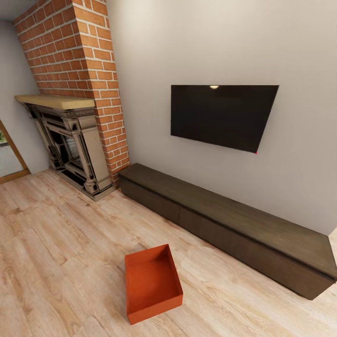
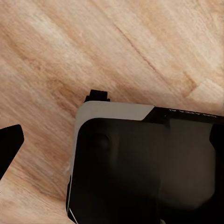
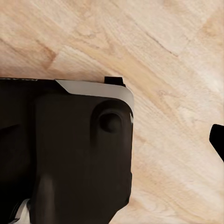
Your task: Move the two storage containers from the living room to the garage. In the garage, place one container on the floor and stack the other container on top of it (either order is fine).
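Observation:
One orange-red open-top storage container stands empty on the light wood plank floor of the living room, low in the head view and a little left of centre. It is upright, with nothing touching it. In the left wrist view a dark fingertip sits at the picture's edge over the planks, beside my dark base. In the right wrist view a dark fingertip likewise sits at the edge, next to the base. Both grippers look spread open and hold nothing.
A long, low dark cabinet runs along the white wall behind the container, under a wall TV. A brick chimney with a dark fireplace stands at the back left. A doorway frame shows at the far left.

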You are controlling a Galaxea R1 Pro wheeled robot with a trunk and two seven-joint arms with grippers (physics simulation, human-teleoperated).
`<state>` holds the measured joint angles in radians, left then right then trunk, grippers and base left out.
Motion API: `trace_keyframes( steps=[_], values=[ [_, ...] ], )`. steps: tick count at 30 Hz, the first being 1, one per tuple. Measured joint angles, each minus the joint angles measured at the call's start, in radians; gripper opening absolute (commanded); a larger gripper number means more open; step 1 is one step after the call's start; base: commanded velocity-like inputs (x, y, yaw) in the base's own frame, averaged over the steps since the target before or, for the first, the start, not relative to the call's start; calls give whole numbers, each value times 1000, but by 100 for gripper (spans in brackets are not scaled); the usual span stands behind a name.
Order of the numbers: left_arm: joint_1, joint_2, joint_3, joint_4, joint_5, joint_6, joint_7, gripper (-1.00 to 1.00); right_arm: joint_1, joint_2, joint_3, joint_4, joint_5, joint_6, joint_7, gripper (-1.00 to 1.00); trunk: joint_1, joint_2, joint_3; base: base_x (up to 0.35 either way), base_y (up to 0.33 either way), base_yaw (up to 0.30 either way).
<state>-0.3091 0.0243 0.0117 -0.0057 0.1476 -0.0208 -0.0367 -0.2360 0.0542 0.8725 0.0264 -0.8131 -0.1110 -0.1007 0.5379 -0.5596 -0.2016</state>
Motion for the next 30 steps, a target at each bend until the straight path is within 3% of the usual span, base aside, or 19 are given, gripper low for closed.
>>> trace_keyframes(
  steps=[12,30],
  values=[
    [0,-2,0,0,0,0,1,100,0,0,1,0,0,0,-1,100,0,0,0,33,-233,10],
    [0,-1,0,0,0,0,1,100,-1,0,0,0,0,0,-2,100,0,0,0,78,-216,261]
  ],
)
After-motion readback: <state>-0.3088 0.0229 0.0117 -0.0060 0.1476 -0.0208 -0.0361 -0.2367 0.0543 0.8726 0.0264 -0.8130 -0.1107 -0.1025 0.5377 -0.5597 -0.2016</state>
